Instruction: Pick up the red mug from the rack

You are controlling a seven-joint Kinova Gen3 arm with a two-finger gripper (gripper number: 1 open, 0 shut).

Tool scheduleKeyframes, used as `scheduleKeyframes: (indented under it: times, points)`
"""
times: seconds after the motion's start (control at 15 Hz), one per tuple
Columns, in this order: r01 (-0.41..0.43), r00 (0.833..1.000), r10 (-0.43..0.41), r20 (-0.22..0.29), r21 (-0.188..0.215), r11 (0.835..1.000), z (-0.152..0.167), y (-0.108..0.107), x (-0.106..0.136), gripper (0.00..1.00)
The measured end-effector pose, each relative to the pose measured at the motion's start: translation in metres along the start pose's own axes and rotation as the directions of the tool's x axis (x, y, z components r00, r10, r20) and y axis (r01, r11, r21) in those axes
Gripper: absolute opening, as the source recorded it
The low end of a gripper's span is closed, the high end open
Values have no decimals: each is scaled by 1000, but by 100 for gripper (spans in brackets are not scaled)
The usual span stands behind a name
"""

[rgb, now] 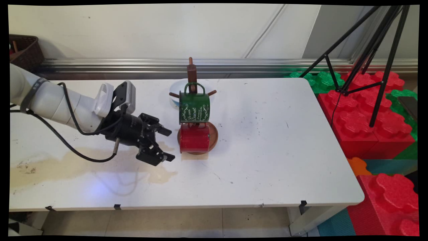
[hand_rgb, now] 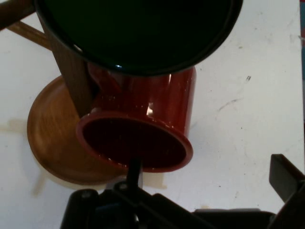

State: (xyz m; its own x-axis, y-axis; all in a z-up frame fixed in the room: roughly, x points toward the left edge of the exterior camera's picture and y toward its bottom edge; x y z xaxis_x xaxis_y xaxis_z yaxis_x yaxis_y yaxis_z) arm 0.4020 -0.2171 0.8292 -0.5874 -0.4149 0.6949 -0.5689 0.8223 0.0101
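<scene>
White tabletop runs across the main view in front of a pale wall, marked by a tan stain under the arm. Red and green foam blocks and a black tripod stand off its far end.

The gripper slants downward above the stain, its fingers spread wide with nothing between them. One fingertip is the farther from the camera, the other the nearer.

Just ahead of the fingertips stands a wooden mug tree on a round wooden base. Two mugs hang on it. The red mug hangs lowest, close over the base and straight out from the gap between the fingers, near them but apart. The green mug hangs directly above it, higher than the fingers. Behind the tree sits a white bowl.

In the hand view the red mug's open mouth faces the camera, centred over the linkage, with the green mug's dark mouth filling the top and the base to the side.

As things lie, both mugs are on their pegs and neither is gripped or touched. Whether one has just been hung or is about to be taken cannot be told.
</scene>
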Motion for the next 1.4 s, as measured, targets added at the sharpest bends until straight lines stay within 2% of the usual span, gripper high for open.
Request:
scheduleKeyframes:
  times: [0.4, 0.93, 1.4]
  points:
    - [43, 998, -43, -35, 8, 999, 7, 3, -9, 100]
    - [57, 997, -56, -52, 12, 998, 14, 3, -20, 100]
    - [75, 993, -75, -86, 5, 997, 22, 6, -26, 100]
